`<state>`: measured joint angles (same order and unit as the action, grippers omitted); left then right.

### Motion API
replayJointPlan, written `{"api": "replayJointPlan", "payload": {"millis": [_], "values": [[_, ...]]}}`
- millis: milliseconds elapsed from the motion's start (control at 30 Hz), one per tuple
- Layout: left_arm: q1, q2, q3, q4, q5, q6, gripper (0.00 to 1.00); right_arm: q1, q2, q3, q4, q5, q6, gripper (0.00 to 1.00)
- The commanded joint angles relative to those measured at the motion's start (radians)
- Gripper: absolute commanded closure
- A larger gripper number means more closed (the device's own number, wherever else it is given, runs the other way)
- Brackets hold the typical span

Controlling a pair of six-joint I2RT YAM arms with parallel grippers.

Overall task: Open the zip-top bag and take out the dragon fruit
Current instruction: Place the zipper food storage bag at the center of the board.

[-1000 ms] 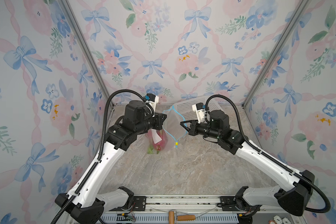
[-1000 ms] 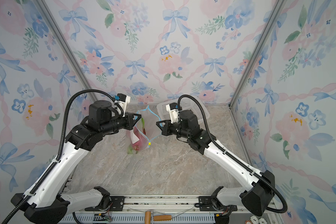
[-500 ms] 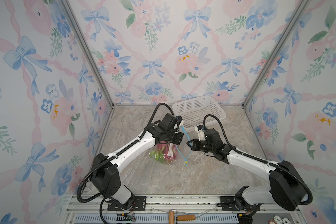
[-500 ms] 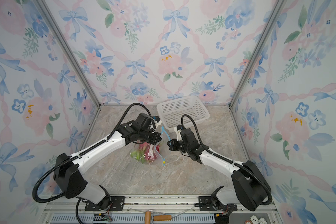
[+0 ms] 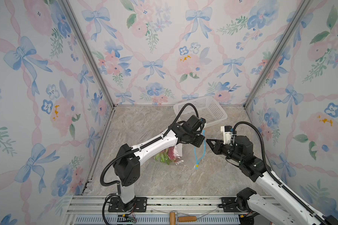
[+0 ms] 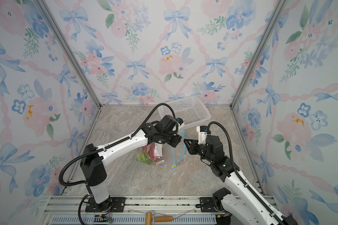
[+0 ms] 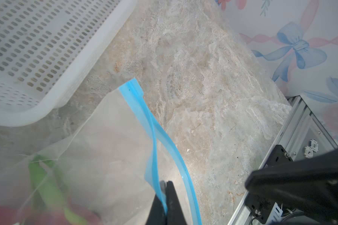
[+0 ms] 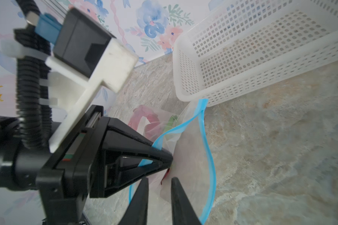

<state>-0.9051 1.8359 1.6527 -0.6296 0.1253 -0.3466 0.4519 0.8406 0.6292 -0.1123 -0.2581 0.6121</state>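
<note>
Room: walls (image 5: 164,58) papered with blue bows and pink flowers on three sides, metal posts (image 5: 87,54) in the corners.
Counter: beige marbled stone (image 5: 144,120), with a white basket (image 5: 213,111) at the back.
Change: one second ago both arms held the bag high. Now the bag (image 5: 187,155) lies on the counter just before the basket, and the right pincer is a little open but closing.
Left pincer (image 7: 165,184): clamped on one lip of the blue zip strip (image 7: 153,132).
Right pincer (image 8: 159,179): tips a little apart, and I see nothing between them; the other lip curves just beside it.
Fruit (image 5: 171,153): inside the bag, at its closed end, partly under my left arm.
Meaning: the two lips stand apart, so I judge the mouth is open. My right pincer looks free to reach in for the fruit.
</note>
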Motion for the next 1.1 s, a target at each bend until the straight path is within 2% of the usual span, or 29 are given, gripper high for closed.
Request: {"api": "replayJointPlan", "payload": {"millis": [0, 200, 367, 467, 567, 733, 800, 967, 1067], "values": [[-0.018, 0.031, 0.051, -0.040, -0.046, 0.018, 1.00, -0.019, 0.069, -0.067, 0.027, -0.136, 0.062, 0.87], [-0.040, 0.067, 0.121, -0.065, -0.073, 0.011, 1.00, -0.022, 0.151, -0.084, 0.157, -0.222, 0.118, 0.89], [-0.044, 0.069, 0.145, -0.073, -0.104, -0.010, 1.00, -0.020, 0.218, -0.166, 0.353, -0.252, 0.228, 1.00], [-0.046, 0.062, 0.158, -0.073, -0.117, -0.017, 1.00, -0.013, 0.276, -0.204, 0.472, -0.280, 0.280, 1.00], [-0.046, 0.068, 0.177, -0.080, -0.132, -0.023, 1.00, 0.010, 0.298, -0.220, 0.544, -0.288, 0.269, 1.00], [-0.044, 0.099, 0.218, -0.099, -0.152, -0.029, 1.00, 0.060, 0.271, -0.193, 0.401, -0.257, 0.100, 1.00], [-0.044, 0.114, 0.233, -0.099, -0.146, -0.029, 1.00, 0.074, 0.267, -0.202, 0.400, -0.266, 0.064, 1.00], [-0.050, 0.144, 0.262, -0.100, -0.136, -0.035, 1.00, 0.084, 0.285, -0.211, 0.425, -0.260, 0.084, 1.00], [-0.063, 0.153, 0.287, -0.100, -0.130, -0.035, 1.00, 0.079, 0.349, -0.196, 0.463, -0.281, 0.104, 1.00]]}}
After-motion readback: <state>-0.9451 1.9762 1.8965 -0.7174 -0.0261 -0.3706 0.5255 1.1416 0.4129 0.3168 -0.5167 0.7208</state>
